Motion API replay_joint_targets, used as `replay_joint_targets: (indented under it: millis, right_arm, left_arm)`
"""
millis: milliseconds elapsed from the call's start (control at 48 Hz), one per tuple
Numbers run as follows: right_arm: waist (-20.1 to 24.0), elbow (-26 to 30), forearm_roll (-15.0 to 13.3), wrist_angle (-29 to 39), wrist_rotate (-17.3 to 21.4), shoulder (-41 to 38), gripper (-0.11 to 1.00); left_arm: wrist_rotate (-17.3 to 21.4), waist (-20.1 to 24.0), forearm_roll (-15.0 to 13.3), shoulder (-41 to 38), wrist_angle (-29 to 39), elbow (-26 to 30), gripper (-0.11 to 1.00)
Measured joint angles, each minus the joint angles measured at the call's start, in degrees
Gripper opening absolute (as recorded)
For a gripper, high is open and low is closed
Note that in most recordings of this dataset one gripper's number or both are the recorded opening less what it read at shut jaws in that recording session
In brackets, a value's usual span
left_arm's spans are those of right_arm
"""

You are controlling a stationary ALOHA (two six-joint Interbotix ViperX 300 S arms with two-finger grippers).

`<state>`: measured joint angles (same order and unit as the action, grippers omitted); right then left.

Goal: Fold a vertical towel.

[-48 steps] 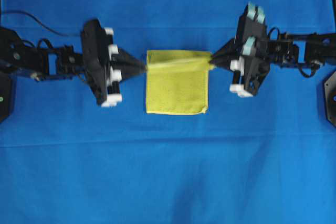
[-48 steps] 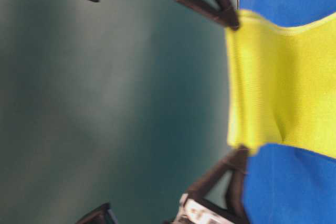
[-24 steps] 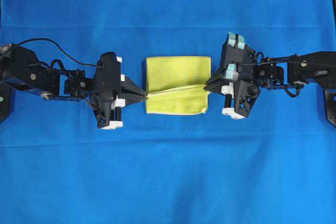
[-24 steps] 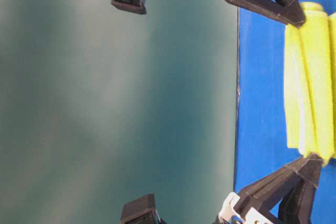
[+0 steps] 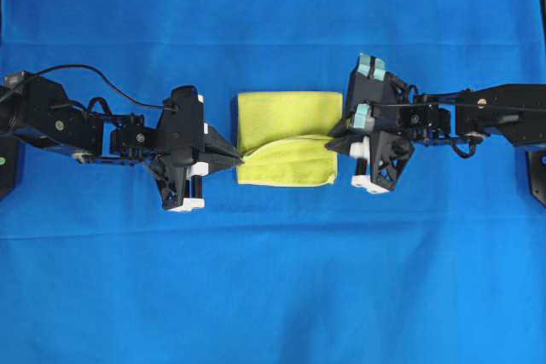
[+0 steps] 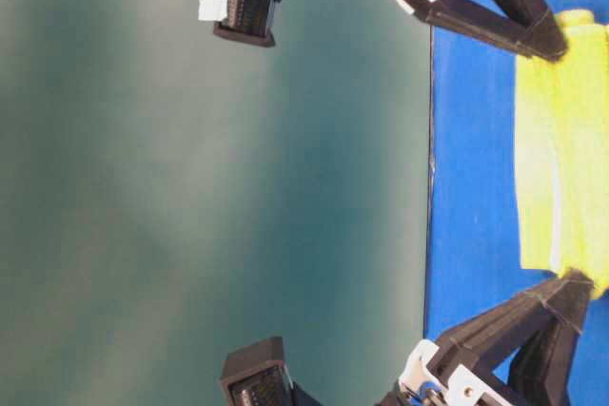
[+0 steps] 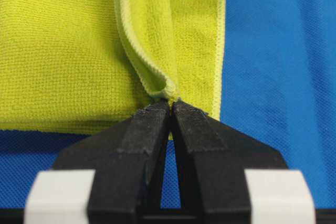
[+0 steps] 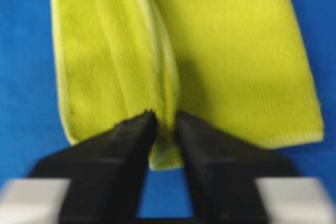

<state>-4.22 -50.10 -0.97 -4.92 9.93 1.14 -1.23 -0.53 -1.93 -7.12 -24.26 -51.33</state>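
Robot lab / data-collection bench, not a home. Tabletop fully draped in a plain blue cloth, no clutter or household items. Two black robot arms mounted at opposite sides: left arm entering from the left edge of the overhead view, right arm from the right edge, loose black cable looping over the left one. Black mounting plates at far left and far right edges. Cameras fixed on both wrists plus overhead and table-level views. Table-level view shows a flat dull green backdrop filling its left side, typical staged recording setup
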Motion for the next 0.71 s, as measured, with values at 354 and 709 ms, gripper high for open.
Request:
replay_joint_targets:
  millis: [354, 709]
  right_arm:
    - [7.56, 1.67, 0.0, 8.88, 0.0, 2.64, 0.56]
    - [10.55, 2.2, 0.0, 13.36, 0.09, 13.36, 0.56]
  left_arm:
    - [-0.97, -5.01, 0.0, 4.66, 8.0, 0.0, 0.63]
    - [-0.97, -9.05, 0.0, 18.37, 15.82, -0.18, 0.61]
